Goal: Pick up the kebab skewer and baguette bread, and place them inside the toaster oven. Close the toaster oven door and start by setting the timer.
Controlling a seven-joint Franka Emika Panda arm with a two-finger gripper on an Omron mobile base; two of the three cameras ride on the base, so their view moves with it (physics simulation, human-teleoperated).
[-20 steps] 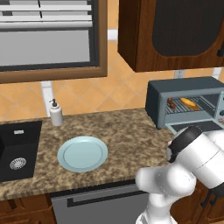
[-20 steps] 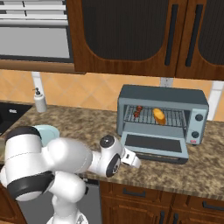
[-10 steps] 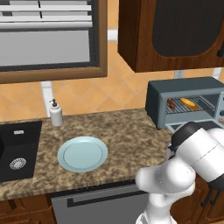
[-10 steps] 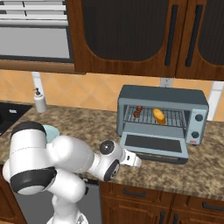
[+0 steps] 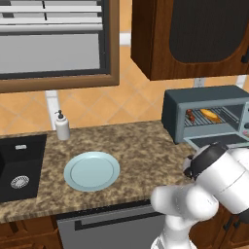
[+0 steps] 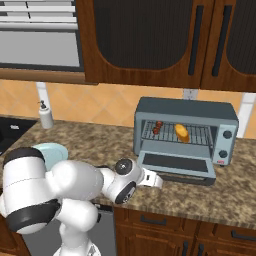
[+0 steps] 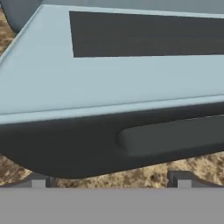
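With the kebab skewer (image 6: 157, 127) and baguette bread (image 6: 182, 133) already racked inside the toaster oven (image 6: 185, 131), the released fingers (image 7: 183, 179) hover empty at the lowered toaster oven door (image 6: 176, 166), leaving closing and the timer.

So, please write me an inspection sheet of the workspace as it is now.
Surface: speckled stone counter.
Job's things: toaster oven with toaster oven door folded down; kebab skewer and baguette bread on its rack.
Clutter: pale blue plate; soap dispenser by the sink.
Grippers: gripper open, holding nothing, at the door's front edge; fingers just below the bar handle.
Cables: nothing seen.
Surroundings: dark wood wall cabinets; window.
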